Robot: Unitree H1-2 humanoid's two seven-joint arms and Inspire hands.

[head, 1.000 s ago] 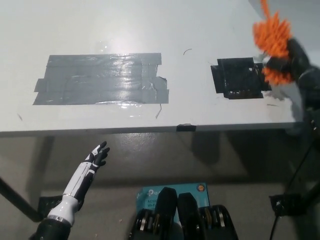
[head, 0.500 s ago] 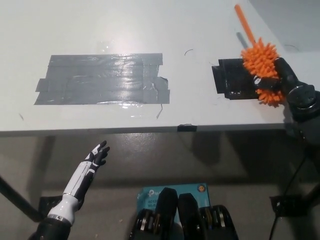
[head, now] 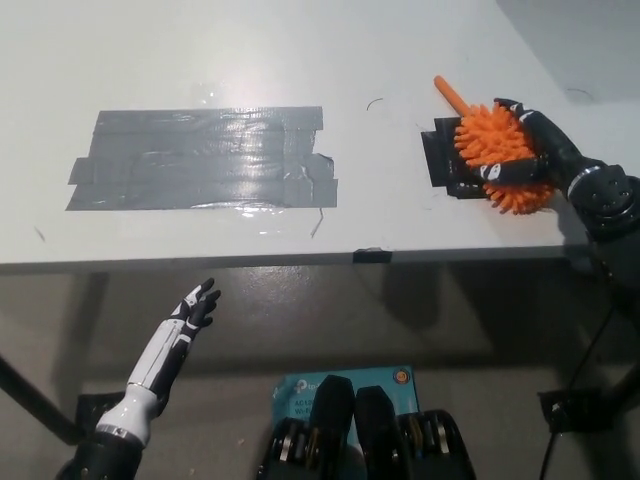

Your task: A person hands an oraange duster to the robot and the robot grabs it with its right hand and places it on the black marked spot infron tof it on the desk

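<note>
Lowered since before: spiky orange duster (head: pixel 497 155) on black tape patch (head: pixel 444 160)

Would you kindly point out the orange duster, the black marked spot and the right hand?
orange duster (head: pixel 492 148), head view, on its bristly head.
black marked spot (head: pixel 437 160), head view, on its bare left edge.
right hand (head: pixel 535 145), head view, on the black fingers around the duster.

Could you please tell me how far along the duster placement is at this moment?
The handover looks done: the right hand grips the orange duster. The duster is over the black patch on the desk, but the hand has not let go. Release and withdrawal remain. The left hand rests open below the desk edge.
</note>
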